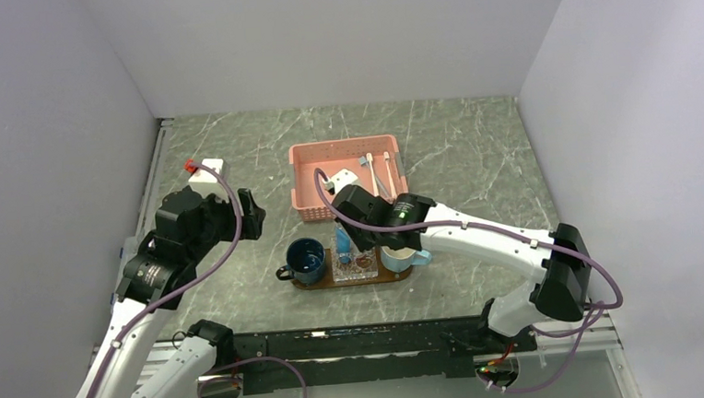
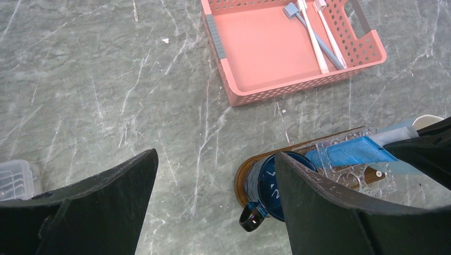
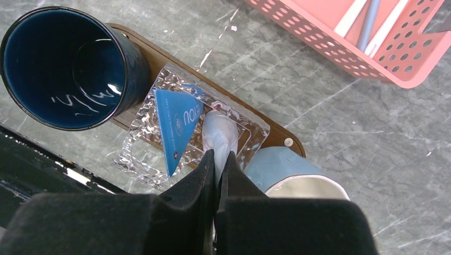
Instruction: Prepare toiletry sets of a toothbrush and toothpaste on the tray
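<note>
Your right pincer (image 3: pixel 217 159) was over the middle of the tray (image 3: pixel 154 53) with its two fingers pressed together, and the pale end of the toothpaste tube (image 3: pixel 175 125) ran in between their tips, so it looked clamped on that end. The blue body of the tube stood upright in the clear dish (image 3: pixel 135 154), which sat on the tray between the two mugs. The dark blue mug (image 1: pixel 304 259) stood upright on the tray's 9 o'clock end. The light blue mug (image 1: pixel 407 256) stood on its 3 o'clock end, partly hidden under your right arm in the overhead view. From your left wrist camera the tube showed at about 3 o'clock, reaching up from the dish toward the black fingers of the other arm. The toothbrushes (image 2: pixel 314 37) were not on the tray. Two white ones lay side by side in the pink basket (image 2: pixel 255 90), with a grey handle crossing beneath them, along the basket's 3 o'clock side. The basket sat on the table (image 1: pixel 475 154) just beyond the tray, at 12 o'clock from it. Your left pincer (image 2: pixel 215 159) hung with its fingers wide apart and nothing between them but the bare marbled tabletop. Seen from above, it was off at roughly 10 o'clock from the tray and well apart from it.
</note>
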Motion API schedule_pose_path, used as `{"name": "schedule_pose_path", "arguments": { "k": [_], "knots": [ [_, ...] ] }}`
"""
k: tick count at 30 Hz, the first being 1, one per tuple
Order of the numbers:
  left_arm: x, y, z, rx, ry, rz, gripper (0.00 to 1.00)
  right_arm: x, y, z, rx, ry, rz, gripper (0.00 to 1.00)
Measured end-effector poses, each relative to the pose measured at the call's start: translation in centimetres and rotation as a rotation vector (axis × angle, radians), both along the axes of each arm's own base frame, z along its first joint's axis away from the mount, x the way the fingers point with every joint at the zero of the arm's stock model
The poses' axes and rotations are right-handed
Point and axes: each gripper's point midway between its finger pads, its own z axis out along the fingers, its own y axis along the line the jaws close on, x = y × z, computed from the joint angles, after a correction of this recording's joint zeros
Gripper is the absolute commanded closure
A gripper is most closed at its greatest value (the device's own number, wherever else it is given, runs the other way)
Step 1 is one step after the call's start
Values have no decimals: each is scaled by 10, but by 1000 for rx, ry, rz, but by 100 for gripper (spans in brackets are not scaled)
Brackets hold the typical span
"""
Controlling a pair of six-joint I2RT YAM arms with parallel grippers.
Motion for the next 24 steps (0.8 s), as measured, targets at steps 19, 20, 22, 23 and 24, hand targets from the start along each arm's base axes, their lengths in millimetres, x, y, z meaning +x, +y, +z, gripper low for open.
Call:
{"name": "schedule_pose_path", "arguments": {
  "k": [19,20,22,23,24],
  "knots": [
    [-1,0,2,-3,-6,0,14,2,1,-5,-15,-14,-23,82],
    [-1,0,2,-3,-6,0,14,2,1,-5,-15,-14,-24,80],
    [-1,0,2,-3,-6,0,14,3,0,-5,-18,-19,-28,78],
    [-1,0,2,-3,-6,0,14,3,0,-5,-19,-22,-29,77],
    [-1,0,2,-3,-6,0,14,3,0,-4,-19,-25,-31,75]
  ]
}}
